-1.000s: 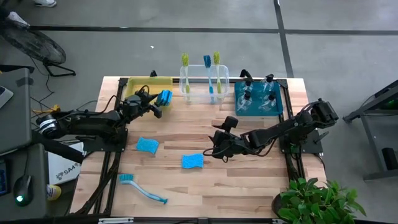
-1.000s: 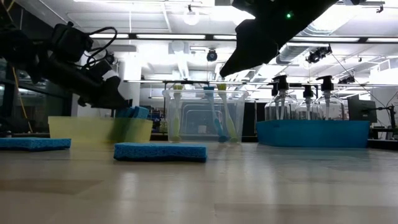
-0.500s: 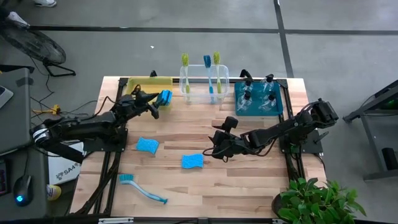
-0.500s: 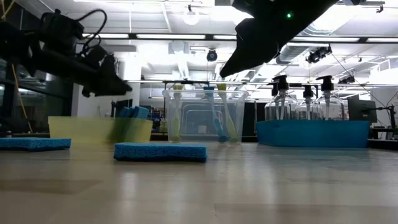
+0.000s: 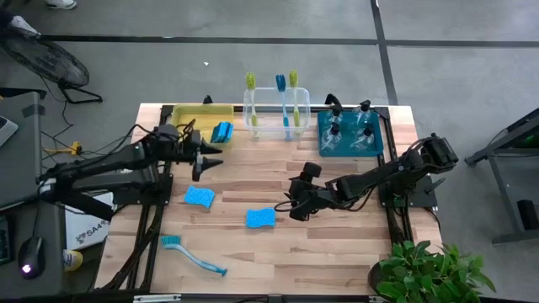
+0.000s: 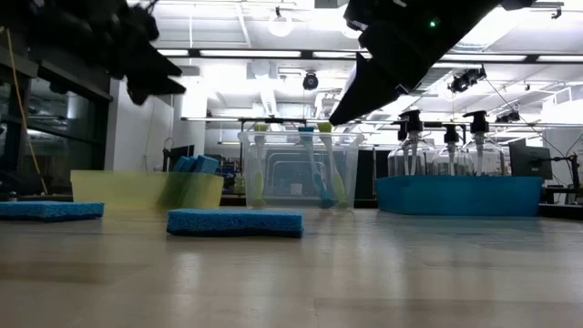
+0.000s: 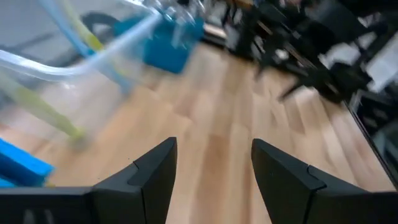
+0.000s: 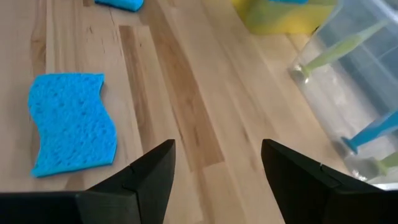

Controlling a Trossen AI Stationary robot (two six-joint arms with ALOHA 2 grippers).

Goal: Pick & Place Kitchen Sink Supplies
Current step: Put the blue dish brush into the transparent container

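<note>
High: no legible writing; at least four sponges, two or more in yellow bin (image 5: 187, 113) at 11 o'clock (image 5: 222, 131), two on worktop (image 5: 200, 196) (image 5: 260, 218); four brushes; left end effector (image 5: 210, 162) parted, empty | Right wrist: right end effector (image 8: 214, 163) wide apart, empty.

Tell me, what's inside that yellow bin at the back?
The yellow bin holds blue sponges standing on edge at its right end. The low view shows more than one; the bin wall blurs their lower parts.
</note>
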